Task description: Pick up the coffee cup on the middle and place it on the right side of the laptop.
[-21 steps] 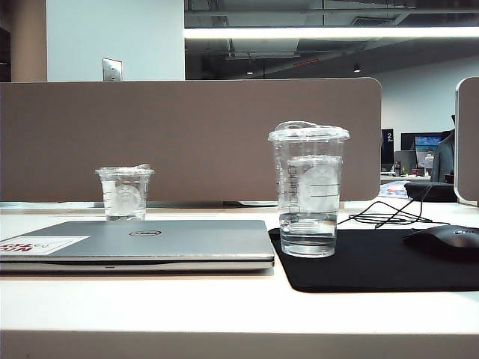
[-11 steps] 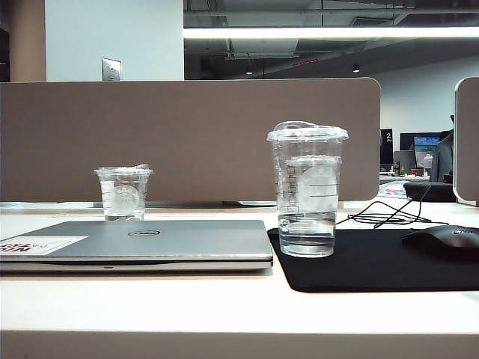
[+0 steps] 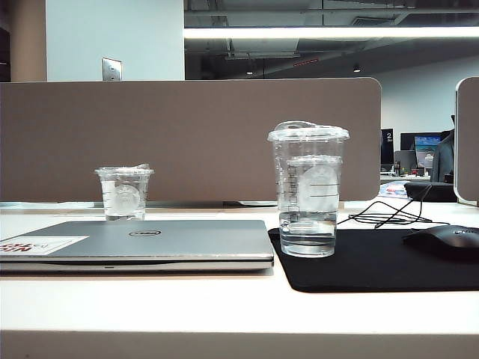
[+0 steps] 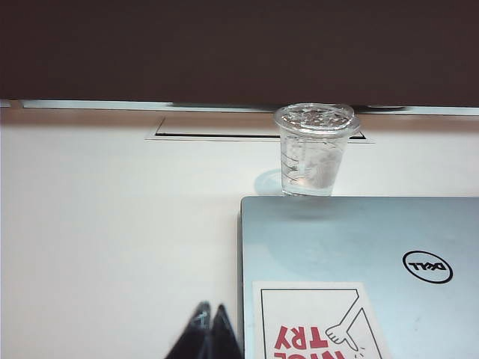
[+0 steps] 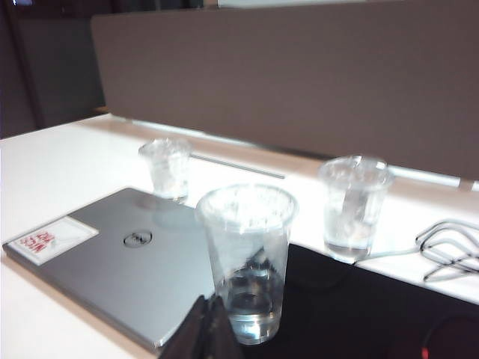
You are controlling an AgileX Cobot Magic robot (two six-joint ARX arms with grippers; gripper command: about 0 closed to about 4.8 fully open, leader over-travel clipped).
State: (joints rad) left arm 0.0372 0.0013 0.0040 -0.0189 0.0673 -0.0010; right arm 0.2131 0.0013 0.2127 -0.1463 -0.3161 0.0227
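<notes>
The coffee cup point(image 3: 307, 191), tall, clear and lidded with a little liquid, stands upright on the near left corner of a black mat point(image 3: 374, 267). It is just off the right edge of the shut silver laptop point(image 3: 150, 241). Neither gripper shows in the exterior view. In the right wrist view my right gripper point(image 5: 208, 301) is shut and empty. It hangs a short way in front of the coffee cup point(image 5: 247, 254), apart from it, over the edge of the laptop point(image 5: 112, 258). My left gripper point(image 4: 211, 308) is shut and empty beside the laptop point(image 4: 359, 239), near its stickered corner.
A short clear cup point(image 3: 124, 192) stands behind the laptop. A medium clear cup point(image 5: 353, 206) stands beyond the mat, hidden in the exterior view. A black mouse point(image 3: 445, 241) lies on the mat's right, with cables point(image 3: 382, 215) behind. A brown partition point(image 3: 187, 134) closes the back.
</notes>
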